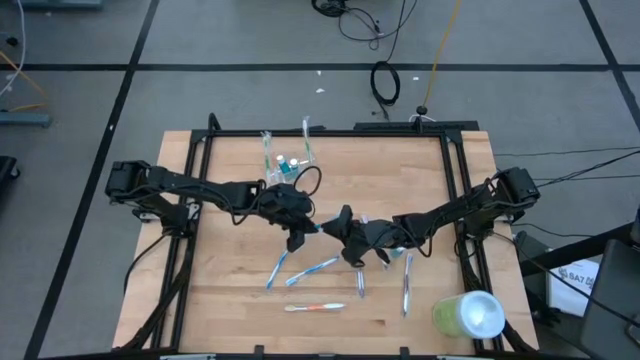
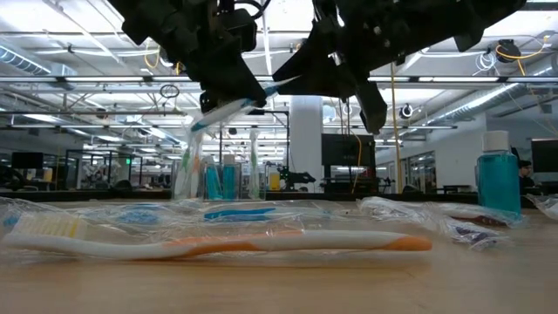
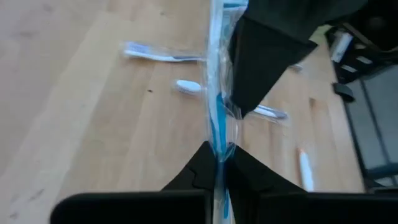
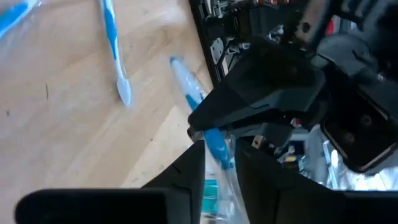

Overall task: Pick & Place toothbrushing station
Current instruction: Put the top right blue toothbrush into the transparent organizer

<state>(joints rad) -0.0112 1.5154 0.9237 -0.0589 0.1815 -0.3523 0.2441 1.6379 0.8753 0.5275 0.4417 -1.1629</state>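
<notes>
Wooden table (image 1: 230, 300) with scattered wrapped toothbrushes (image 1: 315, 307), clear cup (image 1: 290, 160).

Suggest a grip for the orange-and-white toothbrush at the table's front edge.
Take the orange-and-white toothbrush at mid-handle, coming straight down from above with the fingers across its width. It lies flat, its long axis along the front edge, and other brushes lie just behind it, so a top-down pinch across the thin handle looks cleanest.

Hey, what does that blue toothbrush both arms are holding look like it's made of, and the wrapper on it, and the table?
The blue toothbrush, held between the left tool and the right tool, looks like smooth moulded plastic. Its wrapper appears to be thin clear film, judging by the glints and crinkled edges. The table looks like pale wood in jointed strips with a matte finish.
</notes>
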